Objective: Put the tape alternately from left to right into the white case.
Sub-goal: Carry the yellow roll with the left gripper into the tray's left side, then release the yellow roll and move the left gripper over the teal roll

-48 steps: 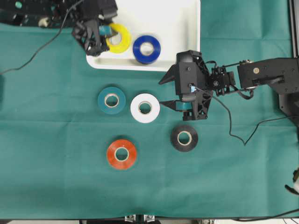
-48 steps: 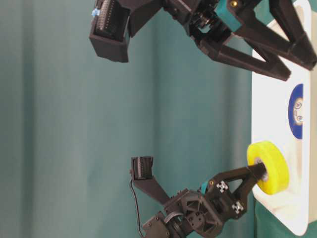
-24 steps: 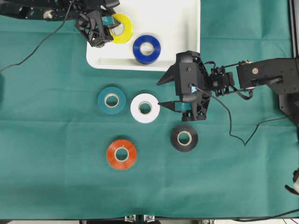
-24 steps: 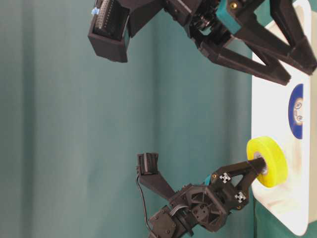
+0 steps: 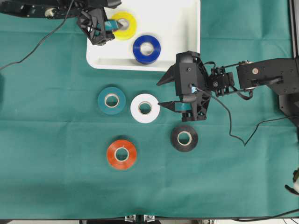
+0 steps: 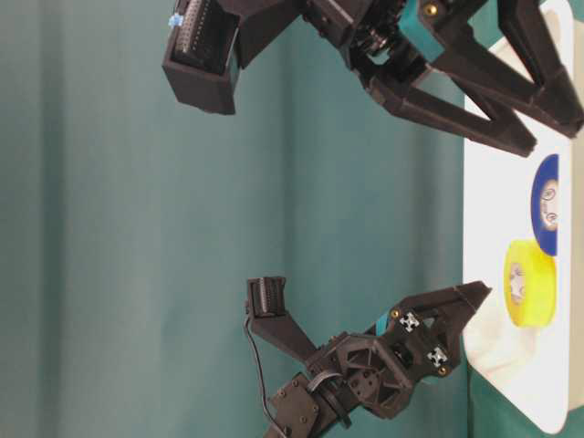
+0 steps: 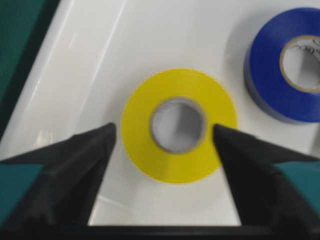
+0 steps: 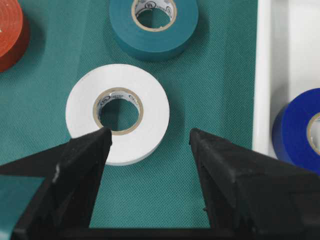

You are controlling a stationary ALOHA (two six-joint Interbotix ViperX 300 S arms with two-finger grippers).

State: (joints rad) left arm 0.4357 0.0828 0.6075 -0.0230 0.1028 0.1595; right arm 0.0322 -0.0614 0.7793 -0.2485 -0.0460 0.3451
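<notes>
A: Left side status?

B: I've got the left gripper [image 7: 165, 137] spread, fingers pointed at the yellow roll [image 7: 178, 125] but not touching it. The roll lies flat in the white case [image 5: 187, 28], right ahead of the fingertips; the blue roll [image 5: 146, 49] is just beyond it to the gripper's right, also in the case.

A: Right side?

B: Right gripper [image 8: 150, 137] is spread wide and holding nothing. I see the white roll [image 8: 118, 113] on the green cloth [image 5: 56, 140] just ahead of it, closer to the left-hand finger [image 8: 80, 165]. The teal roll [image 8: 153, 25] is further out past the white one, and the orange-red roll [image 5: 121, 154] is off at that same side. The black roll [image 5: 184, 138] lies beside the gripper body in the overhead view. The case rim is off to the other side.
</notes>
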